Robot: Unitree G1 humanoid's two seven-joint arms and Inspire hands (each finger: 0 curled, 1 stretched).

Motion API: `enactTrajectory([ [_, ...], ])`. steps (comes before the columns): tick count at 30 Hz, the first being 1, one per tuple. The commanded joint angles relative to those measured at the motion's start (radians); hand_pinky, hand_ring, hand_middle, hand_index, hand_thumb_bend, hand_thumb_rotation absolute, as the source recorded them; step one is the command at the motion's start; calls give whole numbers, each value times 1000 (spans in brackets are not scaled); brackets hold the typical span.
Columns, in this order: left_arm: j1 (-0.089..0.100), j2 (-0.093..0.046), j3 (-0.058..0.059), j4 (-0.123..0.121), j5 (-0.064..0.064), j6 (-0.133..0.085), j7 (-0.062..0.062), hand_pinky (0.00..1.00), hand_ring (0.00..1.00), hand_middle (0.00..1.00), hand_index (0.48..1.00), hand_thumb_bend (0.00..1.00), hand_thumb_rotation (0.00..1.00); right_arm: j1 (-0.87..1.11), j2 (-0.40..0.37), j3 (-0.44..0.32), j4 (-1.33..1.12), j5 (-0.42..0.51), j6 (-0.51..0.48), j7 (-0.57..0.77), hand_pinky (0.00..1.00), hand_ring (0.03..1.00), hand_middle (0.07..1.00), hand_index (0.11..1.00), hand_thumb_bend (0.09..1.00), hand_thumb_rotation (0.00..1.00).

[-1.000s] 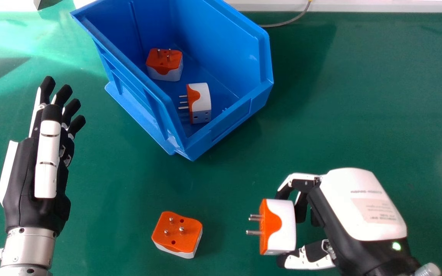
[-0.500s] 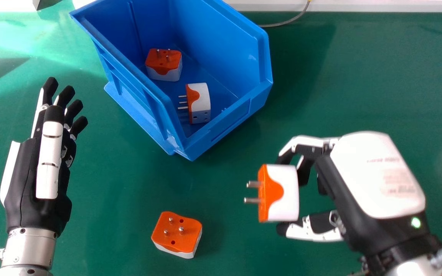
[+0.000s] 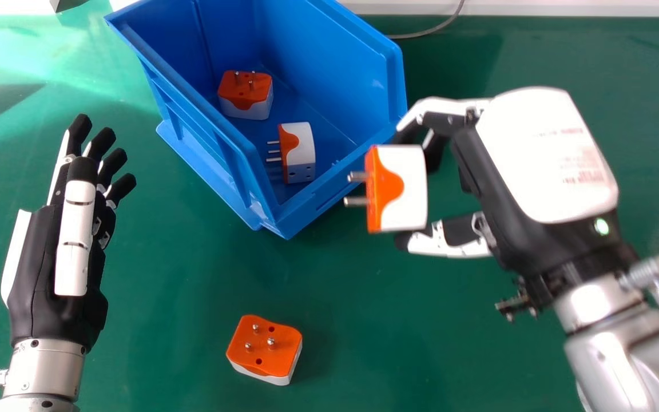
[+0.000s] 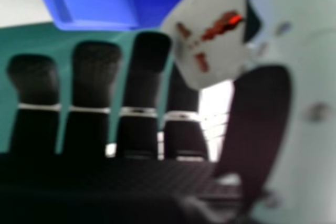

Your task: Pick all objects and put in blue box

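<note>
adapter [image 3: 403, 189] in right hand [image 3: 542, 153]

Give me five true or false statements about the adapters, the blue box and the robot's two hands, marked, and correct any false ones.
1. The right hand holds an orange and white adapter between its fingers and thumb. True.
2. Both hands are holding adapters. False: the left hand is empty, its fingers extended.
3. The blue box contains one adapter with its pins up and another with its pins pointing sideways. True.
4. Every adapter is picked up or boxed. False: a loose adapter lies on the green table, pins up.
5. In the head view, the held adapter's visible pins point toward the view's left. True.
</note>
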Motion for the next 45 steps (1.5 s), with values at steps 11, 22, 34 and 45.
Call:
enactTrajectory([
  [11,-5,4,-3,-25,-1,-4,-1,924,948,965,982,519,932,-315,83,41,228,16,15,-28,194,224,420,482,514,0],
  [22,-7,5,-3,-27,-7,8,-8,920,954,970,985,505,935,-565,141,105,541,10,17,-128,199,237,415,487,512,0],
  [34,-1,-1,-3,-38,-12,23,-4,928,958,971,983,486,943,-834,180,197,944,6,29,-246,248,300,400,504,510,0],
  [45,8,-8,-3,-45,-18,22,-5,939,959,972,981,477,936,-995,247,272,1297,40,54,-334,315,369,447,501,513,0],
])
